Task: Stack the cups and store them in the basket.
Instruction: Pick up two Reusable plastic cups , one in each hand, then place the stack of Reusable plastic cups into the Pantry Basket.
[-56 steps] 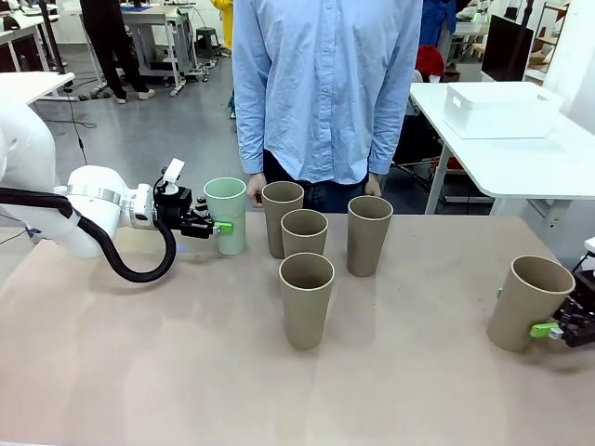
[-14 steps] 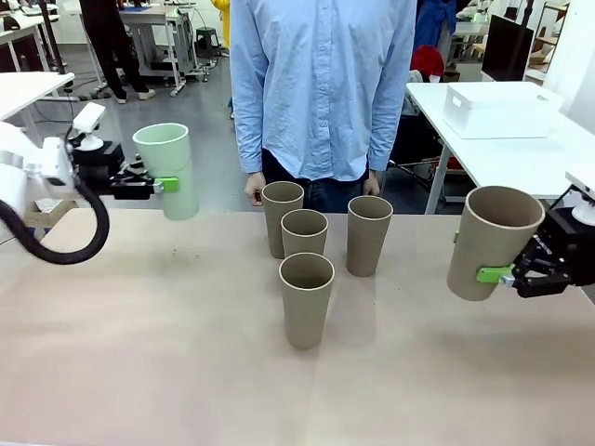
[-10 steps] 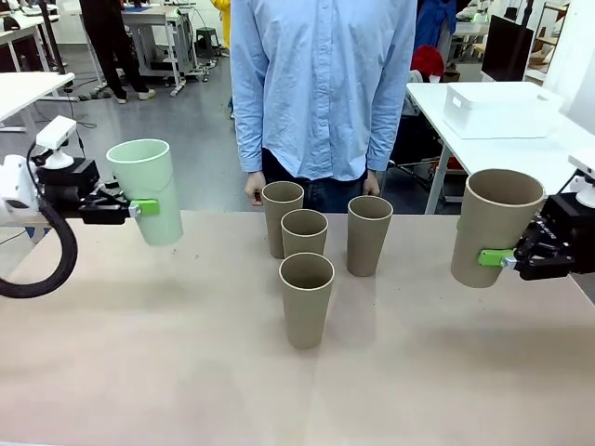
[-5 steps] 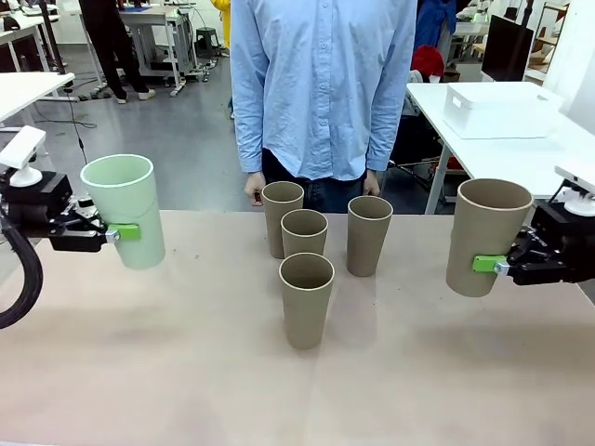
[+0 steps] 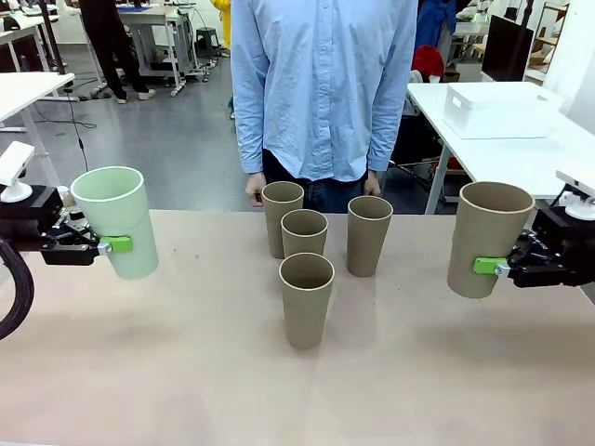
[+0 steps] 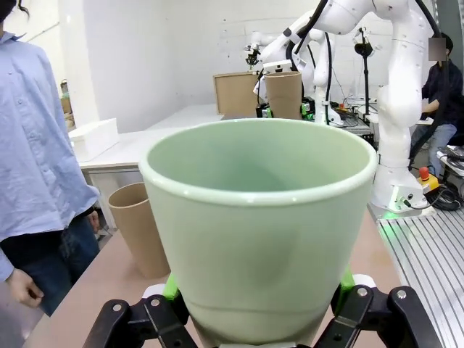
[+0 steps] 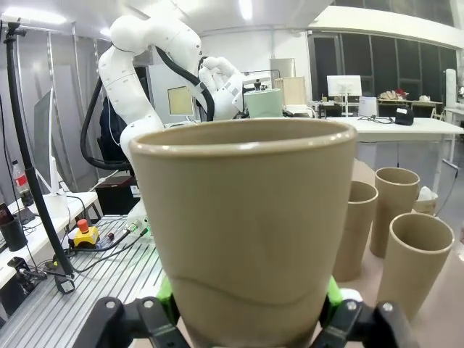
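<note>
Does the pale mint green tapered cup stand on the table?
No, the left gripper holds the mint green cup tilted in the air above the table.

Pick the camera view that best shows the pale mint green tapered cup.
Front view: the whole mint green cup, rim to base. The left wrist view shows it close with its base hidden; the right wrist view, small and distant.

- Brown cup [image 5: 306, 299] [image 5: 283, 218] [image 5: 304, 234] [image 5: 368, 234] [image 5: 488, 237]: five in all.
- Green cup [image 5: 116, 218]: one.
- White bin [image 5: 502, 110]: one.
- Person [image 5: 325, 84] in a blue shirt: one at the table.
- Robot grippers: two, the left gripper [image 5: 110, 246] and the right gripper [image 5: 488, 267].
- Brown table [image 5: 186, 372]: one.
</note>
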You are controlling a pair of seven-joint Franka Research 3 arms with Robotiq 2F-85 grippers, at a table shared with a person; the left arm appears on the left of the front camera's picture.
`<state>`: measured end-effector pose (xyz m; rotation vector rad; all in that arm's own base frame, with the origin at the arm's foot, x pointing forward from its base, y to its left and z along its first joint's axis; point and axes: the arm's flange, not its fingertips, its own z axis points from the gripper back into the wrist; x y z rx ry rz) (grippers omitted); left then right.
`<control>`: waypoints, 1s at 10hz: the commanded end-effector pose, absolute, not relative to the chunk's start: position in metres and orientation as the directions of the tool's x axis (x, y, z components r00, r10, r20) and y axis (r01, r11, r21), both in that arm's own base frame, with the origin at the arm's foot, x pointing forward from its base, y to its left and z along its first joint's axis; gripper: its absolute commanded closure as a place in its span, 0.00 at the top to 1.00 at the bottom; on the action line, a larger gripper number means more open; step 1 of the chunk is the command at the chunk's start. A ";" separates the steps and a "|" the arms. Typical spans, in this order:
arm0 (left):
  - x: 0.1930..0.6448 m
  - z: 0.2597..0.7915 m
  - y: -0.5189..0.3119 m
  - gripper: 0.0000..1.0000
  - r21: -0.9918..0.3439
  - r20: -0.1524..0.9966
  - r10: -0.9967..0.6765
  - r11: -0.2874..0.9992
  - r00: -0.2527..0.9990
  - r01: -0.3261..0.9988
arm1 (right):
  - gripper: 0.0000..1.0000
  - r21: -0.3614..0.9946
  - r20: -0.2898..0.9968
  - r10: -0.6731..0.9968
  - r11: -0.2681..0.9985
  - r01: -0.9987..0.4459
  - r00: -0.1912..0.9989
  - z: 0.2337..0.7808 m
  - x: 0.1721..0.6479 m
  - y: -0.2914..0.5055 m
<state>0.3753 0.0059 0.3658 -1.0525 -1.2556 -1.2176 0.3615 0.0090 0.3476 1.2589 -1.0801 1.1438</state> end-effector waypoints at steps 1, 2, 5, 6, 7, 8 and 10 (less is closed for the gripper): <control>0.345 0.360 0.006 0.86 0.119 0.991 -0.065 0.089 -0.113 0.989 | 0.83 0.075 0.997 -0.019 0.015 -0.997 0.075 0.347 0.325 0.021; 0.343 0.359 0.004 0.86 0.117 0.992 -0.054 0.023 -0.115 0.993 | 0.83 0.129 0.991 0.034 -0.019 -0.991 0.129 0.348 0.361 0.009; 0.375 0.364 0.009 0.86 0.082 0.995 -0.070 0.103 -0.075 0.991 | 0.83 0.129 0.991 0.034 -0.019 -0.991 0.129 0.348 0.361 0.009; 0.375 0.364 0.009 0.86 0.082 0.995 -0.070 0.103 -0.075 0.991 | 0.83 0.129 0.991 0.034 -0.019 -0.991 0.129 0.348 0.361 0.009; 0.375 0.364 0.009 0.86 0.082 0.995 -0.070 0.103 -0.075 0.991 | 0.83 0.129 0.991 0.034 -0.019 -0.991 0.129 0.348 0.361 0.009; 0.375 0.364 0.009 0.86 0.082 0.995 -0.070 0.103 -0.075 0.991 | 0.83 0.129 0.991 0.034 -0.019 -0.991 0.129 0.348 0.361 0.009; 0.375 0.364 0.009 0.86 0.082 0.995 -0.070 0.103 -0.075 0.991 | 0.83 0.129 0.991 0.034 -0.019 -0.991 0.129 0.348 0.361 0.009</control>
